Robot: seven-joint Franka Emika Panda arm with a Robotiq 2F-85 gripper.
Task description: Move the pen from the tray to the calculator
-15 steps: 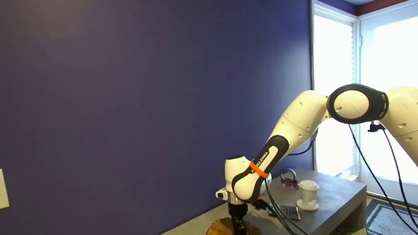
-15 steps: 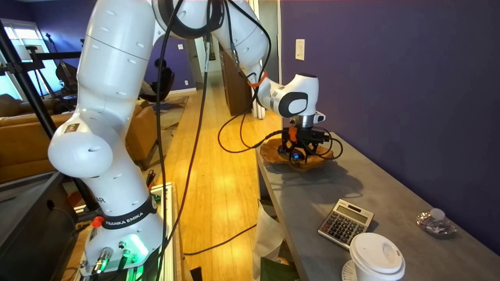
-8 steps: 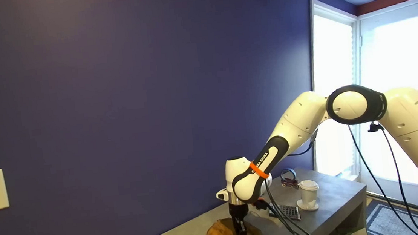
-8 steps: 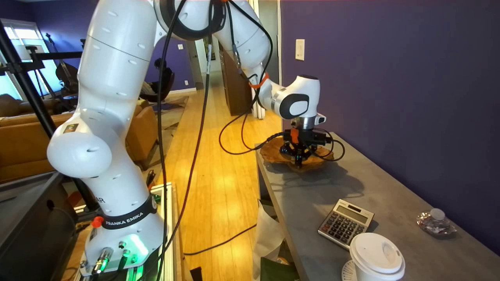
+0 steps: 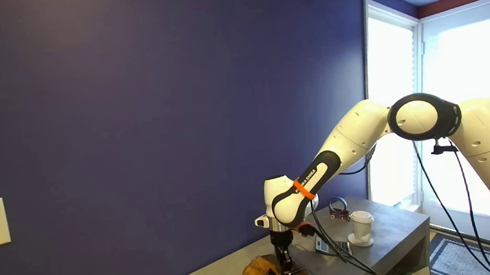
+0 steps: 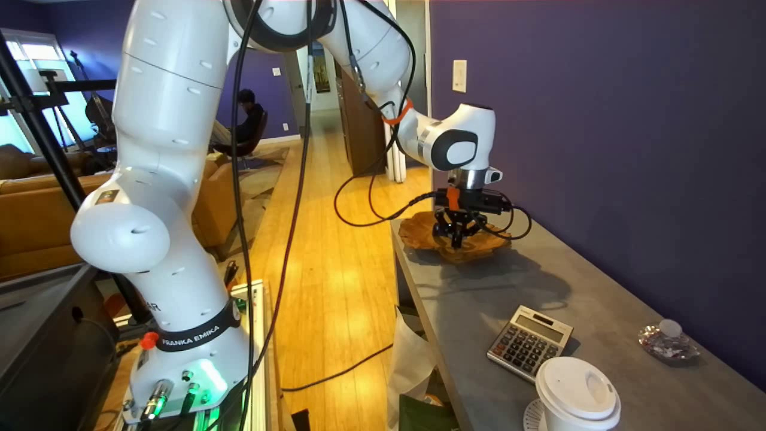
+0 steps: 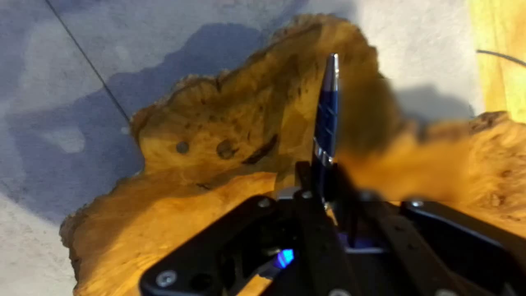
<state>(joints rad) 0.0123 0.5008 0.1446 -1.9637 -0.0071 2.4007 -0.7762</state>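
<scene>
In the wrist view a dark blue pen [image 7: 326, 111] with silver ends points away from the camera. My gripper [image 7: 321, 172] is shut on it near its middle, a finger on each side. Below lies the wooden tray [image 7: 197, 156], brown with an irregular bark-like edge. Both exterior views show my gripper [image 6: 457, 244] low over that tray [image 6: 418, 232]; whether the pen is clear of the wood I cannot tell. The grey calculator [image 6: 529, 344] lies flat on the counter, well apart from the tray, and is partly behind cables in an exterior view [image 5: 325, 246].
A white lidded cup [image 6: 577, 392] on a coaster stands close to the calculator. Toward the purple wall [image 6: 598, 149] lies a small clear bottle [image 6: 667, 344]. Black cables [image 6: 520, 221] loop around the gripper. The counter's edge [image 6: 428, 326] drops off beside the tray.
The gripper's jaws have come together, and the pen is now held between the fingers. Over the last half second the wrist has risen slightly above the tray.
</scene>
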